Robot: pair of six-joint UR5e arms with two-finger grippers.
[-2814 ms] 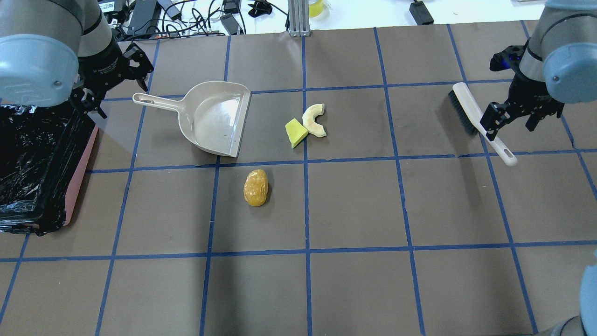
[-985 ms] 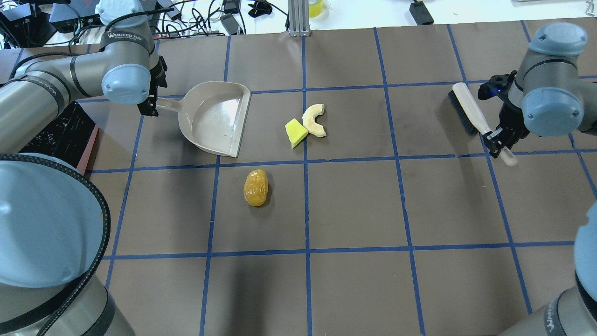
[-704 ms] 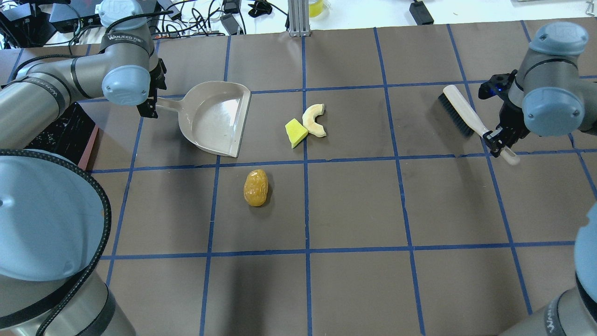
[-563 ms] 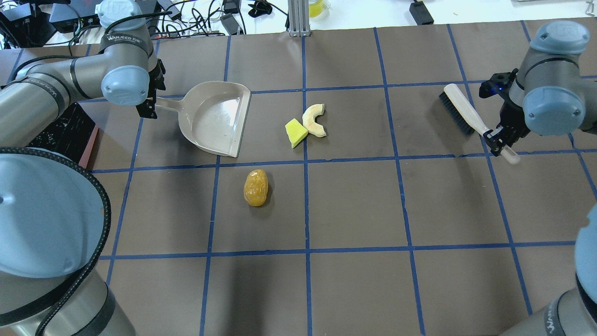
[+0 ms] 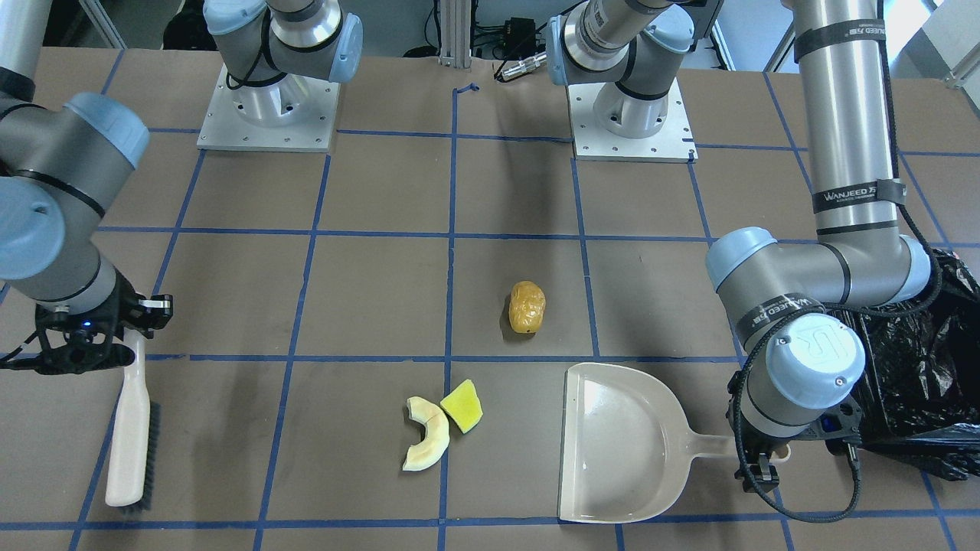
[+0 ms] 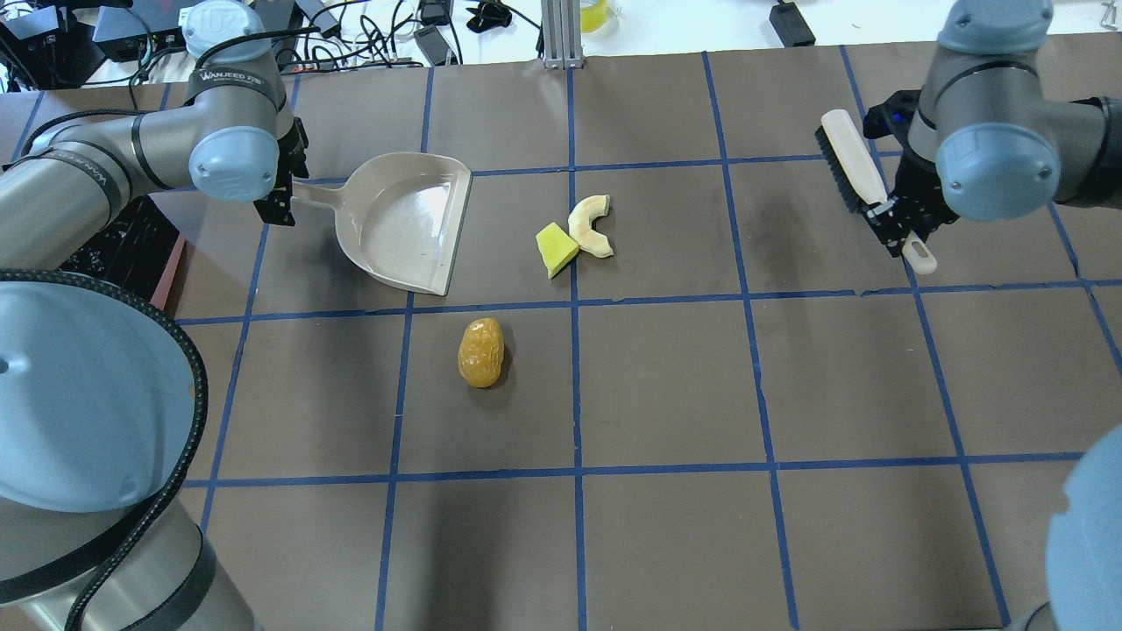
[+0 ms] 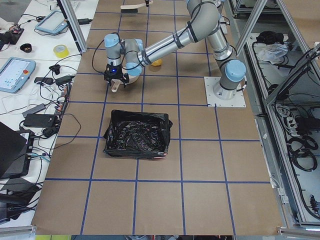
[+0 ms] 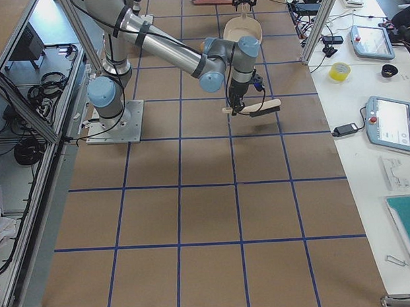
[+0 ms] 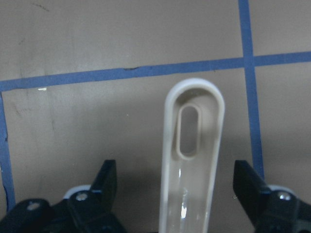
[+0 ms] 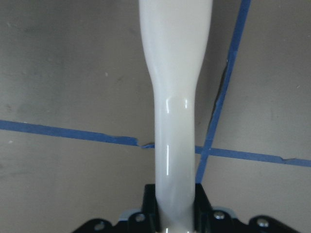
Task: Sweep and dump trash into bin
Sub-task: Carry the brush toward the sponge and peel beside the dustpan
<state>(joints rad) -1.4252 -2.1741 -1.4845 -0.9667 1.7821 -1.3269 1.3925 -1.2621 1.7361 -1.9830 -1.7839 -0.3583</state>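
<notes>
left gripper straddling the dustpan handle, right gripper gripping the brush

the left gripper [image 6: 287, 182] has its jaws spread on either side of the handle of the beige plastic dustpan [image 6: 403, 219], clear of it in the wrist view. the right gripper [image 6: 896, 226] has its jaws pinching the white handle of the black-bristled hand brush [image 6: 848, 171]. on the brown table with a blue tape grid [image 6: 666, 386], the pale yellow curved rind slice [image 6: 589, 226] and the yellow-green wedge [image 6: 556, 248] touch each other near the dustpan's open edge. the golden-brown wrinkled lump [image 6: 481, 351] lies apart from them, nearer the robot. the pink bin lined with black plastic [image 7: 132, 150] sits at the robot's left, beyond the dustpan handle.
</notes>
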